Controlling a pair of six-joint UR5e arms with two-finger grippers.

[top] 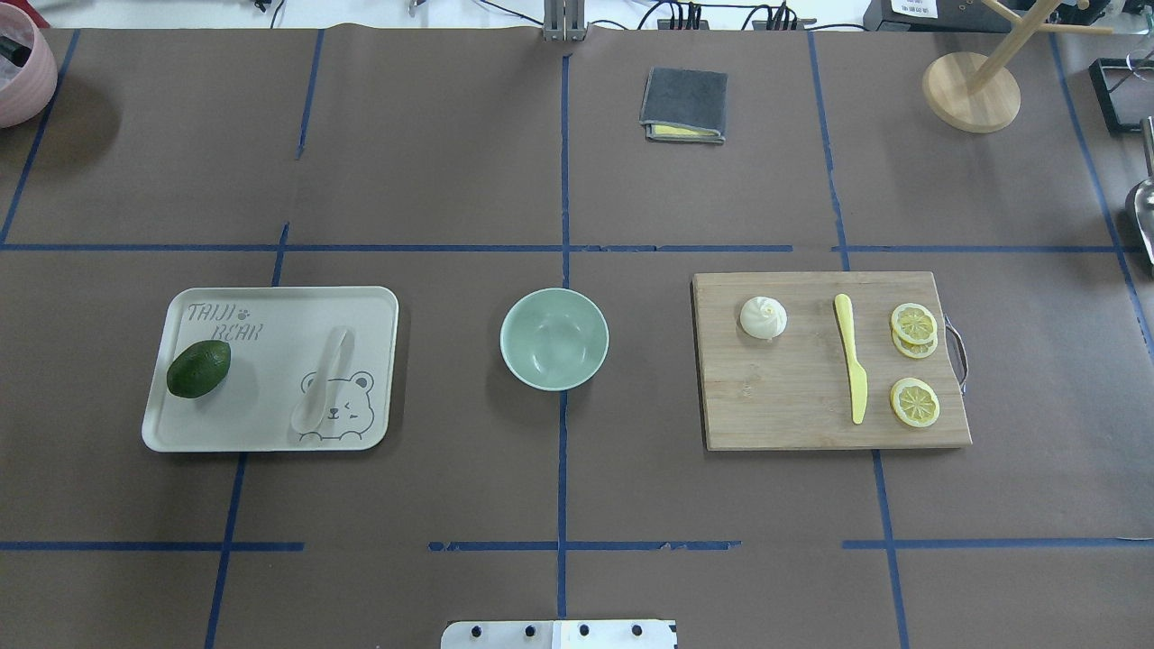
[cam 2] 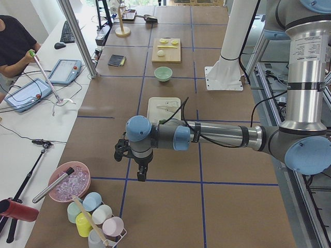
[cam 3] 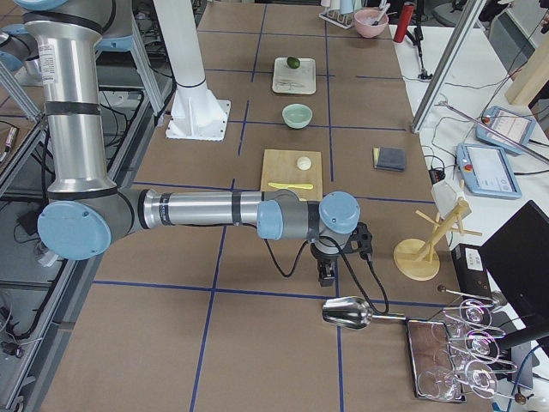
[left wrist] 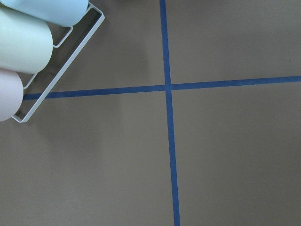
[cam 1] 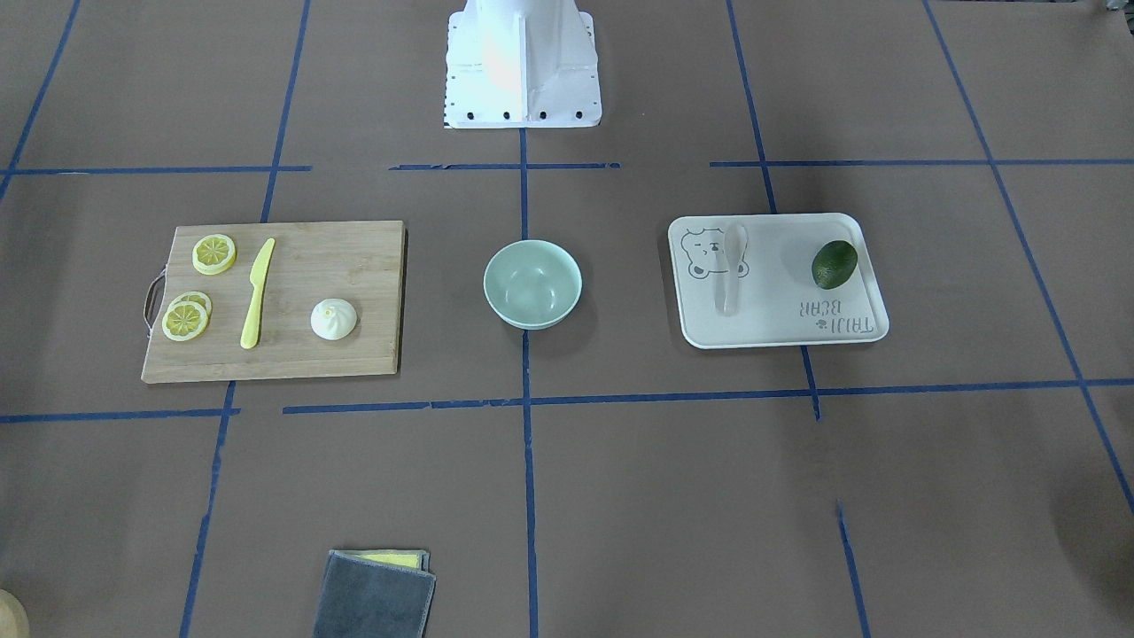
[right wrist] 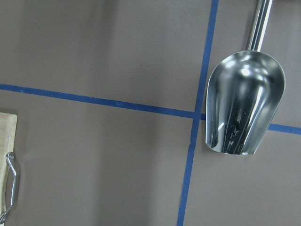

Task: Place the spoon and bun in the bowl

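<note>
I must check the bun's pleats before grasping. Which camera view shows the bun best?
The overhead exterior view: the bun lies unobstructed, swirl visible. Front-facing is similar; side views show it tiny; wrist views miss it.

tray | printed text: "TAIJI BEAR" | beside a bear drawing | no other legible text

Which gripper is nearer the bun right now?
Right. The right gripper hovers beyond the cutting board holding the bun; the left gripper is at the table's far end, past the tray and bowl.
</note>
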